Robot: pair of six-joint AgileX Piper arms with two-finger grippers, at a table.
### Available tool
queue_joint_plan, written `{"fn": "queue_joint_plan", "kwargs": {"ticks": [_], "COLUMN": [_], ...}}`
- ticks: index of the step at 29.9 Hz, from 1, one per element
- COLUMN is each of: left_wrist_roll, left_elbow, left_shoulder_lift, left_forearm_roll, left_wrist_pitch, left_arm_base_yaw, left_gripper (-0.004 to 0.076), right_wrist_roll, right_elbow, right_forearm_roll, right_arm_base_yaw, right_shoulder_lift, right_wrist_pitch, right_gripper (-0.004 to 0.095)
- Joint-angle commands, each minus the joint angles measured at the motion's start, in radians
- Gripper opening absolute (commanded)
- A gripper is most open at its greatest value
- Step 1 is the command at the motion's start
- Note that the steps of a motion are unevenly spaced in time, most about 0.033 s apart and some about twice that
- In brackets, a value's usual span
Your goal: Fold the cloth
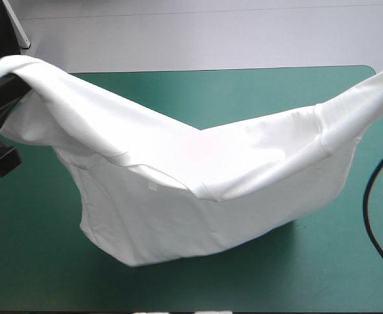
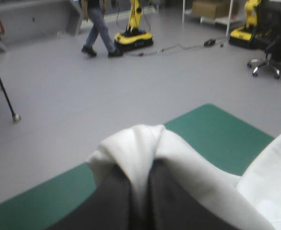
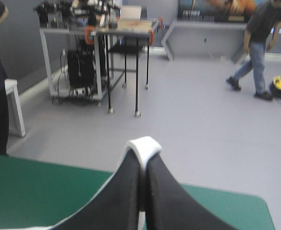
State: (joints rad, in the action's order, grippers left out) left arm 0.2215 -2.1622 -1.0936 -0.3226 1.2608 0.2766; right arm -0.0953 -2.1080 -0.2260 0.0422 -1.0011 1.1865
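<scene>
Clamping a bunched fold of the T-shirt (image 1: 198, 176), the left gripper (image 1: 2, 88) is holding it raised beside the left edge of the table (image 1: 41, 275), toward the far corner. In the left wrist view that gripper (image 2: 141, 167) is grasping the cloth. Its black fingers (image 2: 116, 201) are pressing all but together, with a white ridge of fabric running between them and draping over their tips.

From that hold the shirt's upper edge is sloping down toward the middle of the table, dipping low there and climbing again to the right. Below it the body of the shirt is hanging as a wide pouch. Its rounded bottom is hanging above the teal-green cover (image 1: 244, 85) at the near middle, stopping short of the near edge.

Bare cover is showing in a broad strip along the far edge behind the dip. More is showing across the near left corner and in the near right area beside the pouch.

At the right the cloth is rising out of the high view near the rounded far right corner. In the right wrist view the right gripper (image 3: 143, 165) is pinching a thin white hem, fingers (image 3: 126, 201) meeting in a narrow arch with the hem looping over their tips. Open cover is lying on both sides below it.
</scene>
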Motion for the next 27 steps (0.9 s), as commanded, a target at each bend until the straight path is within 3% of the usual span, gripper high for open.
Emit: {"fn": "queue_joint_plan", "kwargs": {"ticks": [1, 7, 17, 27], "left_wrist_roll": [-0.004, -0.025, -0.070, -0.077], "left_elbow": [-0.114, -0.167, -0.112, 0.005], "left_shoulder_lift": [0.005, 0.019, -0.022, -0.222], "left_forearm_roll": [-0.063, -0.087, 0.037, 0.081], "left_wrist_pitch": [0.027, 0.027, 0.027, 0.027], "left_arm_base_yaw": [0.003, 0.003, 0.003, 0.003], "left_gripper": [-0.0009, -0.0009, -0.0009, -0.0009], "right_wrist_roll": [0.001, 0.001, -0.004, 0.008], "right_elbow": [-0.119, -0.258, -0.265, -0.065], "right_forearm_roll": [0.006, -0.007, 0.039, 0.059], "right_arm_base_yaw": [0.000, 0.000, 0.000, 0.000], "right_shoulder_lift": [-0.006, -0.006, -0.069, -0.261], "right_wrist_pitch": [-0.138, -0.188, -0.195, -0.173], "right_gripper": [-0.0015, -0.0015, -0.0015, -0.0015]}}
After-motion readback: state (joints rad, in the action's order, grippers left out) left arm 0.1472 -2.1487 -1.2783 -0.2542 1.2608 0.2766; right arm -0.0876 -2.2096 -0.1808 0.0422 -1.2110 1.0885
